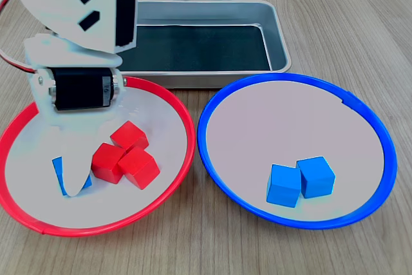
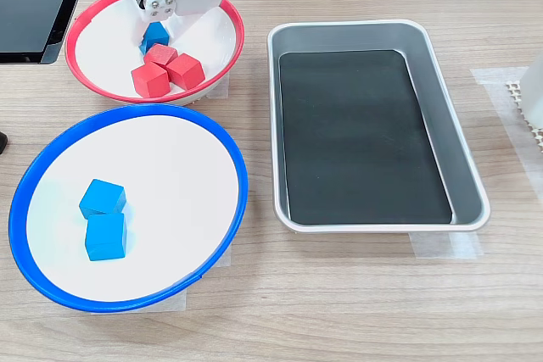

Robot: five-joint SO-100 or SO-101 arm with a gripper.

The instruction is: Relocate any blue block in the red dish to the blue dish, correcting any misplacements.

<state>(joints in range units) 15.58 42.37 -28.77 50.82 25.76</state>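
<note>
The blue block [image 1: 60, 173] lies in the red dish [image 1: 168, 98] beside three red cubes [image 1: 126, 154], so transfer to the blue dish [image 1: 212, 104], already holding two blue cubes [image 1: 300, 180], is not yet done. The end effector [image 1: 74, 175] straddles the block, pointing down; whether it grips cannot be told.

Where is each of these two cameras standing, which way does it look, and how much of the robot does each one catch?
First exterior view: high, across the dishes from the arm's base, facing it; gripper looms near.
Second exterior view: high, beside the table, looking down; only the gripper shows at top.
Shared: red dish, blue dish, blue block, metal tray.
</note>
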